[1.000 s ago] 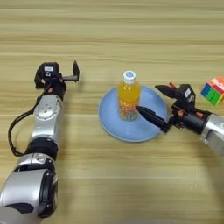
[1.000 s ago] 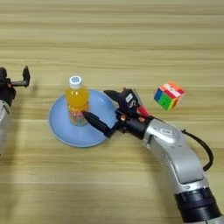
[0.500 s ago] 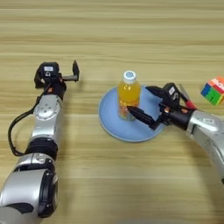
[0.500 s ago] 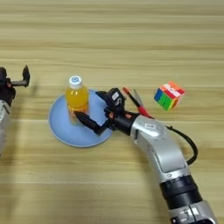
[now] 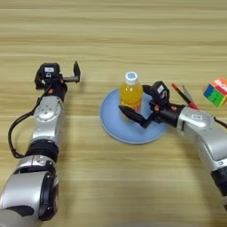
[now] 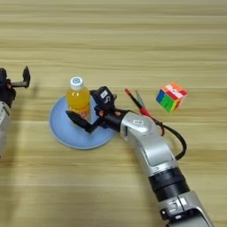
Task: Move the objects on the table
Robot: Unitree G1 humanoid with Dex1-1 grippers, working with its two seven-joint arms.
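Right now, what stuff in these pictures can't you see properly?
- Scissors: only the blades and a bit of red show in both views; the right arm covers the handles.
- Puzzle cube: the left eye view's right edge cuts it off; the right eye view shows it whole.
- Right pincer: open around the juice bottle on the plate, but whether its fingers touch the bottle can't be told.
- Left pincer: mostly cut off in the right eye view.

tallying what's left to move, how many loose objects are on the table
4. The juice bottle stands on the blue plate at centre, the right claw around it. The red-handled scissors lie right of the plate, partly hidden by the arm. The puzzle cube sits far right.
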